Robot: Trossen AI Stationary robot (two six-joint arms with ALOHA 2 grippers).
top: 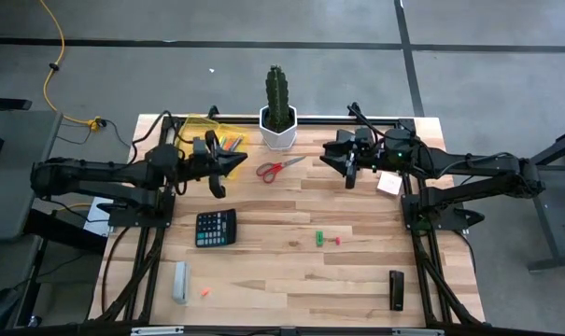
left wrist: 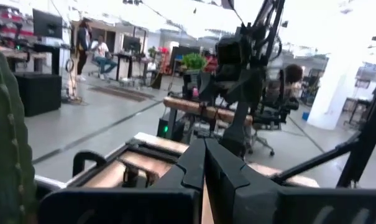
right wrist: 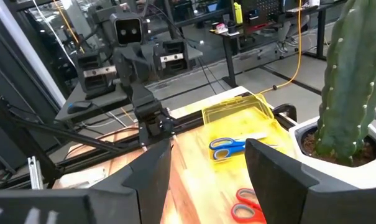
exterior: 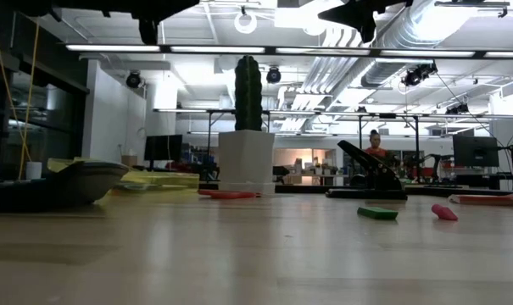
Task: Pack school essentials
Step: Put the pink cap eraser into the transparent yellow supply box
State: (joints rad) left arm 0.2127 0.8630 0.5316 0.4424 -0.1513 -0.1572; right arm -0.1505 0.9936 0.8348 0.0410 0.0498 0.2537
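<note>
**Two arms, one pair of scissors: crowding at the far edge**

The red scissors [top: 278,168] lie flat on the table at about 12 o'clock from its centre, just in front of the cactus [top: 278,101]. They sit between the two grippers. The left gripper [top: 237,165] hangs at their 9 o'clock with its jaws clenched on nothing. The right gripper [top: 331,161] hangs at their 3 o'clock, jaws released and apart. Both are raised off the wood.

The yellow case [top: 200,126] sits at 11 o'clock, partly under the left arm. It already holds the blue scissors [right wrist: 228,147] and some pens.

Likely trouble from here:

- **Collision.** If both arms go for the red scissors, their fingertips would probably meet over them.
- **Slip.** The scissors are thin and flat on the wood, so a pinch that comes down a little high would likely close on air. It could also skate them towards the cactus pot.
- **Cactus.** It stands at the scissors' 12 o'clock, so a swing towards the case could clip it or tip it.
- **Blocked drop.** The left arm lies across the case, so a delivery by the right arm would have to cross it.
- **Strays.** The green piece [top: 319,239] and red piece [top: 338,241] lie at 5 o'clock, and an orange bit [top: 205,292] lies at 7 o'clock. All three are tiny and easy to flick away. The calculator [top: 215,227] could be taken by mistake.
</note>
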